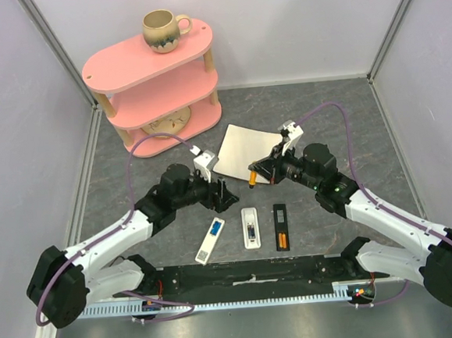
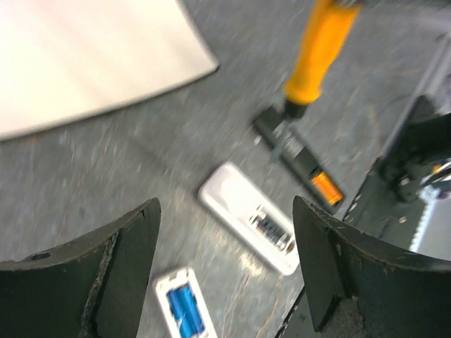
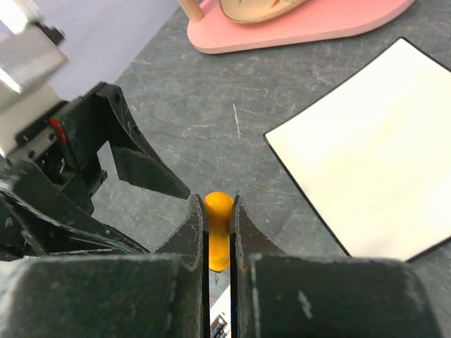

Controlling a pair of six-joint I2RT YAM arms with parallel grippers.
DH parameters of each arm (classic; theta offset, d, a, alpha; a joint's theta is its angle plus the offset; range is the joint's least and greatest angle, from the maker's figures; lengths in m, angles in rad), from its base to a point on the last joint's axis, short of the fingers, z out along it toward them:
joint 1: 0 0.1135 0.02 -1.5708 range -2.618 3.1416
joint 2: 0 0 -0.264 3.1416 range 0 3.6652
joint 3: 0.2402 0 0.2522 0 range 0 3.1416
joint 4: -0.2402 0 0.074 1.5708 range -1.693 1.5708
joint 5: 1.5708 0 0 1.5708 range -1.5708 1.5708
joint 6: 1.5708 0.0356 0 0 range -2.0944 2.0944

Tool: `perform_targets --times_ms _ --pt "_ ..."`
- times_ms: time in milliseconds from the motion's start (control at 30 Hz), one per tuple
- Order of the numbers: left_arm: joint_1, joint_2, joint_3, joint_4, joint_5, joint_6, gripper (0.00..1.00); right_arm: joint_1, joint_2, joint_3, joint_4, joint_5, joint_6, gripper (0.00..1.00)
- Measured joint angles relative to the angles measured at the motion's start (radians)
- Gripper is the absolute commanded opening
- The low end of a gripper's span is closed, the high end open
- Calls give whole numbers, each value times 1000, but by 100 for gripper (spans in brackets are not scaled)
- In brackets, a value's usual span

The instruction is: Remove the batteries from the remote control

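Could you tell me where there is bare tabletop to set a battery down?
Bare tabletop lies right of the white sheet, toward the right wall, behind the right arm. Another patch sits between the pink shelf and the left arm. The middle is crowded: three remotes, the open left gripper, and the right gripper shut on the screwdriver.

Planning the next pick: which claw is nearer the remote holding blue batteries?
Left. The left claw hangs open just beyond the blue-battery remote; the right claw sits farther back and to the right, shut on the orange-handled screwdriver.
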Motion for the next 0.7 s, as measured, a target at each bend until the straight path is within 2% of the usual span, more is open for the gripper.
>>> perform_targets --times_ms 133,400,600,700 --pt "-79 20 -17 -150 -184 -3 82 0 0 0 -36 21 -22 0" --pt "-248 47 -38 -345 -395 -57 82 0 0 0 -74 37 -46 0" --pt "-294 51 -37 -447 -486 -116 82 0 0 0 -82 37 -53 0" --pt "-298 80 -29 -470 -495 -135 76 0 -1 0 -82 37 -54 0"
